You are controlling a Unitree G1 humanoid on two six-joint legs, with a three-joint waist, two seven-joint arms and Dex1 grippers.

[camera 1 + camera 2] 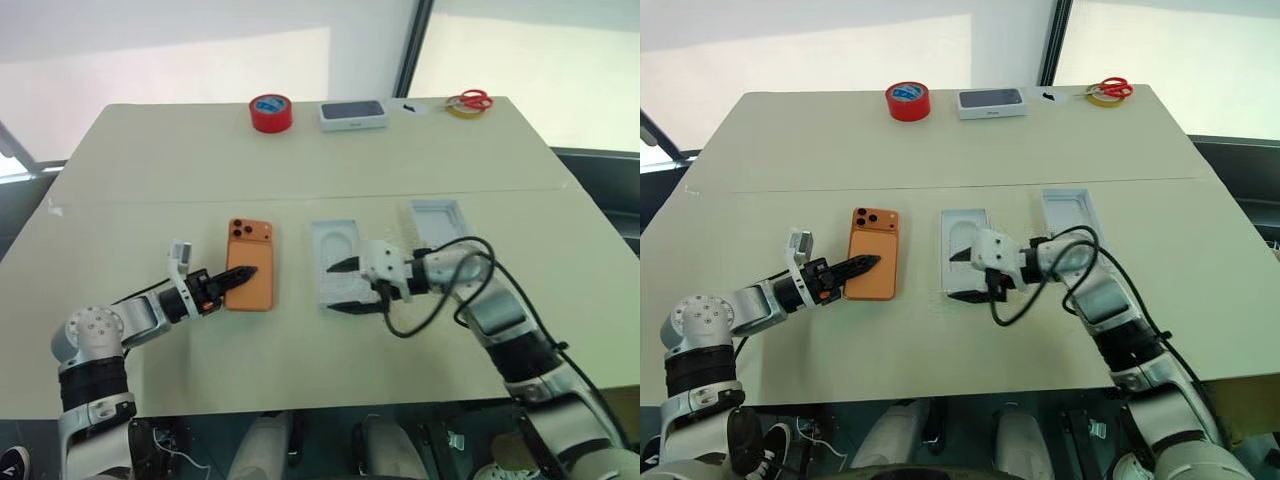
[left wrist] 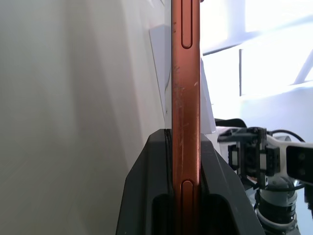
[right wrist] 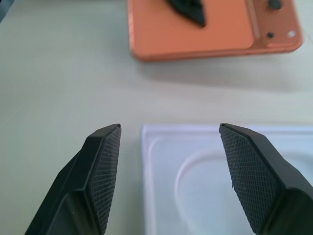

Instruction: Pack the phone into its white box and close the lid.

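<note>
The orange phone [image 1: 250,263] lies about level, back up, with its lenses at the far end, left of the table's middle. My left gripper [image 1: 240,275] is shut on its near left edge. In the left wrist view the phone's thin side [image 2: 186,73] runs between the two black fingers [image 2: 146,196]. My right gripper [image 1: 347,286] stands open over the near end of a white moulded insert [image 1: 335,250], its pads [image 3: 105,171] on either side of the insert's corner [image 3: 205,196]. The white box [image 1: 437,220] lies open under my right gripper. The lid lies upturned just beyond my right wrist.
At the table's far edge stand a red tape roll [image 1: 271,112], a white box with a dark phone picture [image 1: 353,114], and red scissors [image 1: 474,100] on a yellow roll. A seam [image 1: 150,198] crosses the table. A black cable [image 1: 430,310] loops by my right wrist.
</note>
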